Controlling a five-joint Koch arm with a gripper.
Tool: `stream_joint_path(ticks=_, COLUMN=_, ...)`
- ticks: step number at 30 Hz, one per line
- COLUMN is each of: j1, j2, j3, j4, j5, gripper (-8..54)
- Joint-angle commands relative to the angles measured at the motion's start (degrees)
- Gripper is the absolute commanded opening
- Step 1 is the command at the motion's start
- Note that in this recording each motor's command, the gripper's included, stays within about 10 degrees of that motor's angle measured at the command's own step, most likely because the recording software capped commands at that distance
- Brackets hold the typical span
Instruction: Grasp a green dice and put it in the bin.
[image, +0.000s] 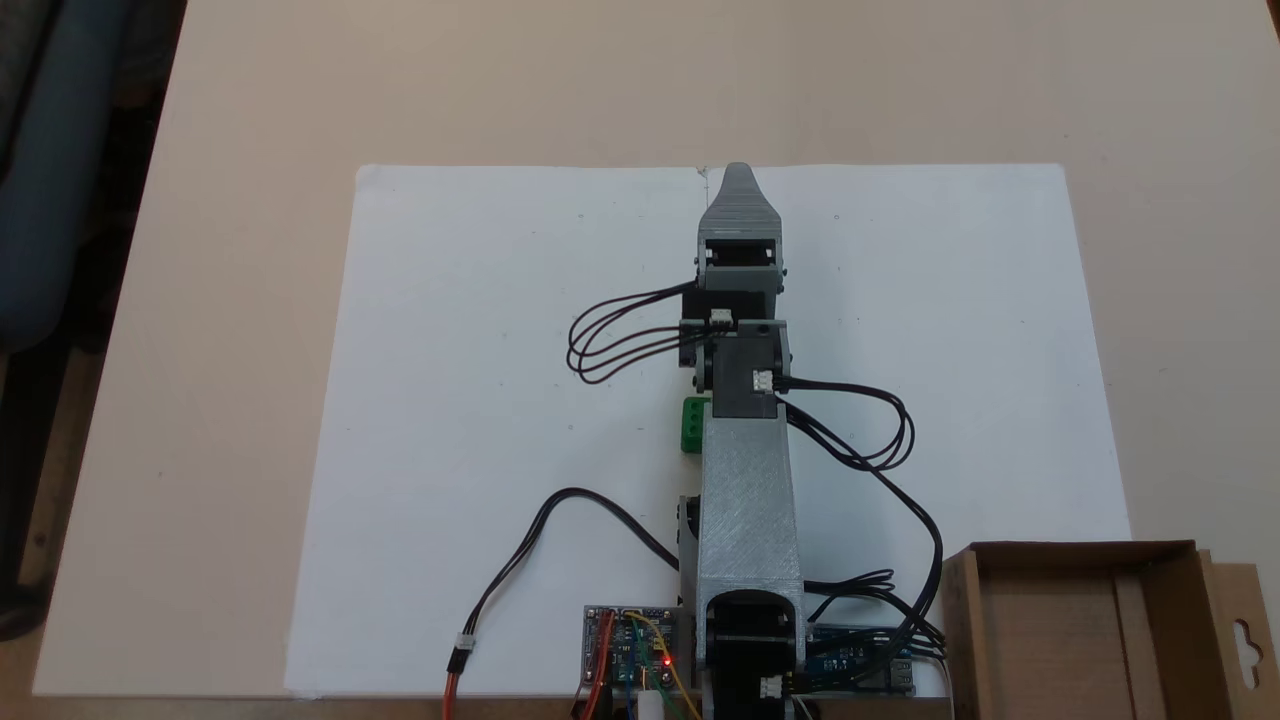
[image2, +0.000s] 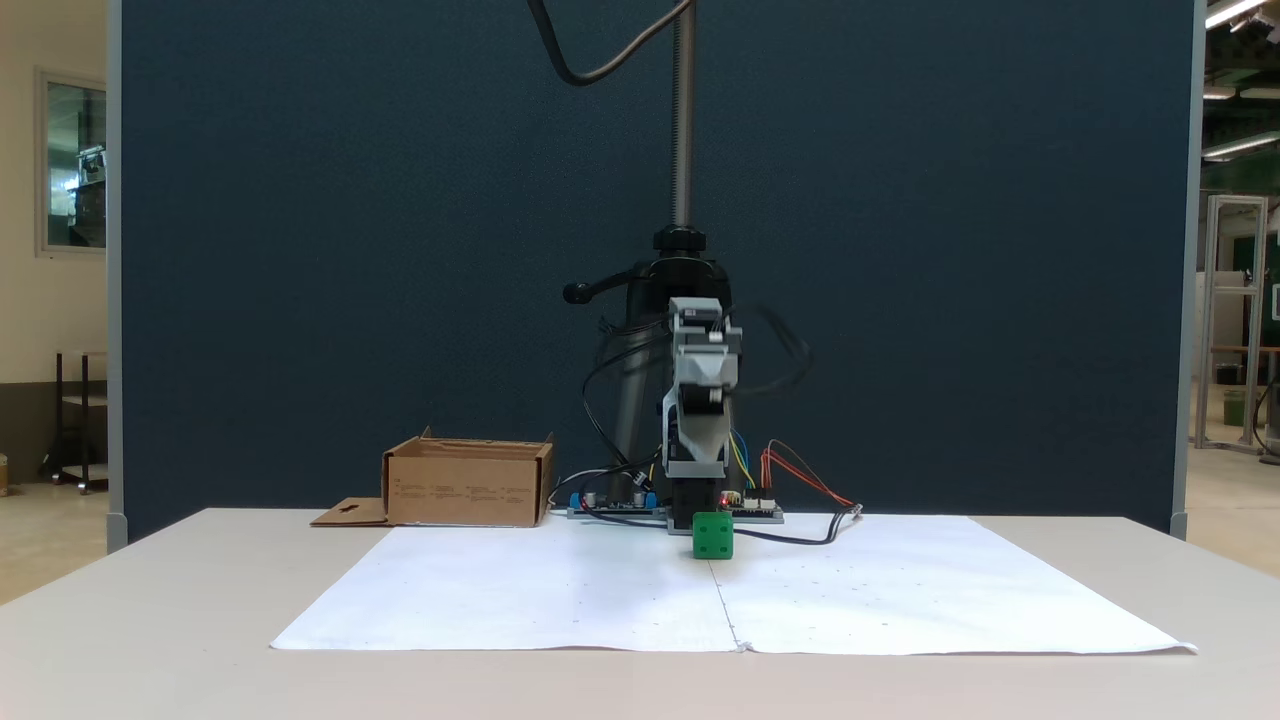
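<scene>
The green dice (image: 691, 424) rests on the white paper, half tucked under the left edge of my forearm in a fixed view. In the other fixed view the dice (image2: 712, 535) stands alone on the sheet in front of the arm's base. My gripper (image: 740, 185) reaches out past the dice toward the paper's far edge and hangs above the table (image2: 697, 455). Its jaws lie one over the other, so the gap between them is hidden. The bin (image: 1075, 630) is an open brown cardboard box beside the base, and in the other fixed view the bin (image2: 468, 482) stands to the left.
Circuit boards (image: 630, 648) and loose black cables (image: 540, 540) lie around the base. A white paper sheet (image: 480, 350) covers the middle of the beige table (image: 250, 120). A camera stand pole (image2: 682, 120) rises behind the arm.
</scene>
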Motion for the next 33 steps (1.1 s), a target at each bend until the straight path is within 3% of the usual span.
stream_joint_path(ticks=1, j1=-0.8, j2=6.2, j3=-6.0, j4=9.2, j5=0.7, gripper=43.4)
stream_joint_path(ticks=14, j1=-1.1, j2=4.6, j3=-22.5, j4=46.2, j5=3.1, gripper=44.3)
stream_joint_path(ticks=33, j1=-2.1, j2=6.3, j3=-22.4, j4=67.4, j5=12.5, gripper=44.3)
